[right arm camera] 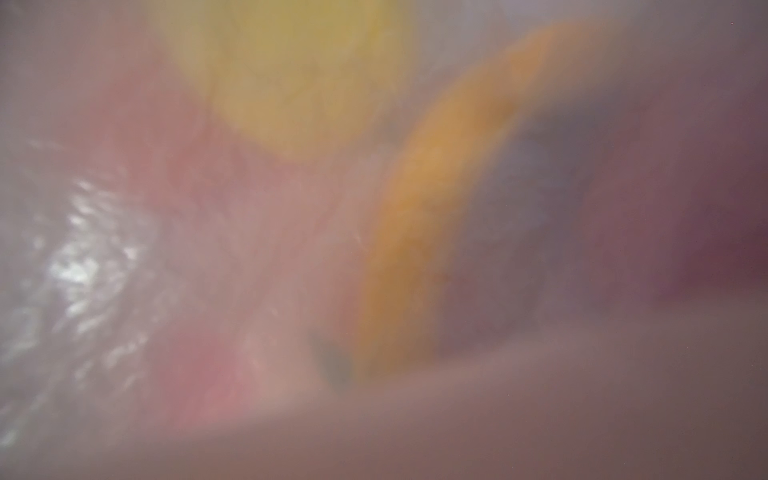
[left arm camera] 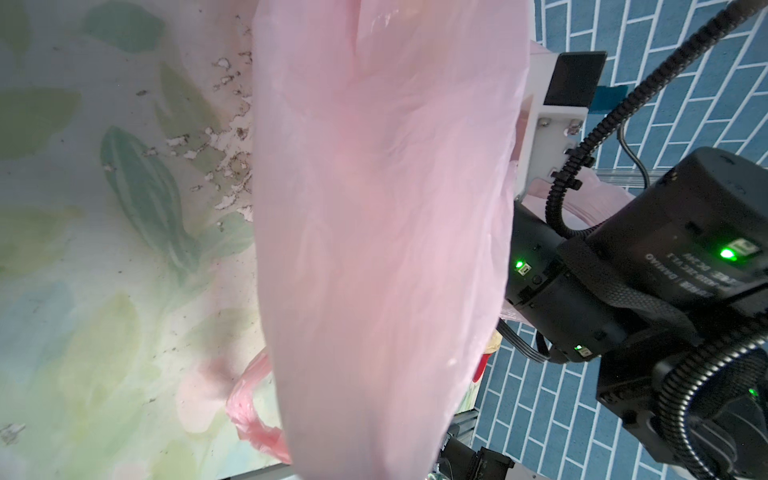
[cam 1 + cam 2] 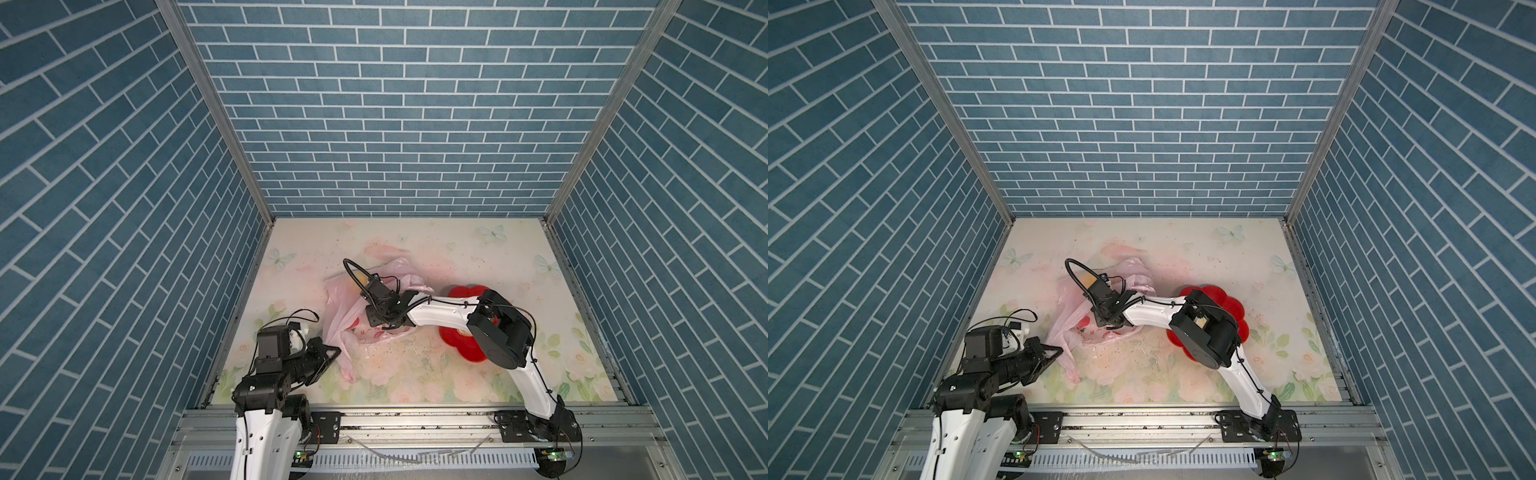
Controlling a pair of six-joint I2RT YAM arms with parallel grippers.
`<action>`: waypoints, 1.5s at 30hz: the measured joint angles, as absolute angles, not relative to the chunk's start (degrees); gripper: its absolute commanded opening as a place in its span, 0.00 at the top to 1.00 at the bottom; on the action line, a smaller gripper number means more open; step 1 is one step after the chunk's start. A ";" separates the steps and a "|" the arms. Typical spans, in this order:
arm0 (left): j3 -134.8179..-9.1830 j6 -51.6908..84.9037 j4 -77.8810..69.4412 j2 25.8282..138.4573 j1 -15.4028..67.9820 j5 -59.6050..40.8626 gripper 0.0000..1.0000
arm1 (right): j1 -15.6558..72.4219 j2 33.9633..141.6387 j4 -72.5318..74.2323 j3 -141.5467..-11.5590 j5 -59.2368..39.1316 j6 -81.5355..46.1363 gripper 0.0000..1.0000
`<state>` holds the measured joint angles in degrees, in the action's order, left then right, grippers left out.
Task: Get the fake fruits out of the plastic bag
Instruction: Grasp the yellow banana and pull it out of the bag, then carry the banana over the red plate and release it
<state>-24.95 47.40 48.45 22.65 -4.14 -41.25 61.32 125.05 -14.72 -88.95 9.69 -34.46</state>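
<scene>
Your left gripper [image 3: 334, 352] pinches the crinkly translucent pink plastic bag [image 3: 343, 318] taut so your right gripper [image 3: 384, 321], jaws hidden beyond telling, sits inside it.

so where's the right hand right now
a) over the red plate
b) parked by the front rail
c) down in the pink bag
c: in a top view the right hand is sunk into the mouth of the plastic bag, off to the side of the red plate.

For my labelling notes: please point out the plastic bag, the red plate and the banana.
plastic bag [image 3: 340, 316]: in a top view, its pink film.
red plate [image 3: 452, 338]: in a top view, a bare rim lobe.
banana [image 1: 419, 216]: right wrist view, middle of its blurred curve.
</scene>
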 measured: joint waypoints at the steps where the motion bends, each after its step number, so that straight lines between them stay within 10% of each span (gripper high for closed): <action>1: -24.49 48.03 47.59 22.15 -4.14 -41.19 0.97 | 61.32 124.66 -15.79 -89.12 9.17 -34.17 0.91; 45: -23.77 57.21 36.14 17.02 -4.14 -34.00 0.97 | 68.14 79.64 -60.42 -91.94 -18.37 -25.52 0.99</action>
<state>-23.77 57.21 36.14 17.02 -4.14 -34.00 68.14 79.64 -60.42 -91.94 -18.37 -25.52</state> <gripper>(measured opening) 0.047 0.237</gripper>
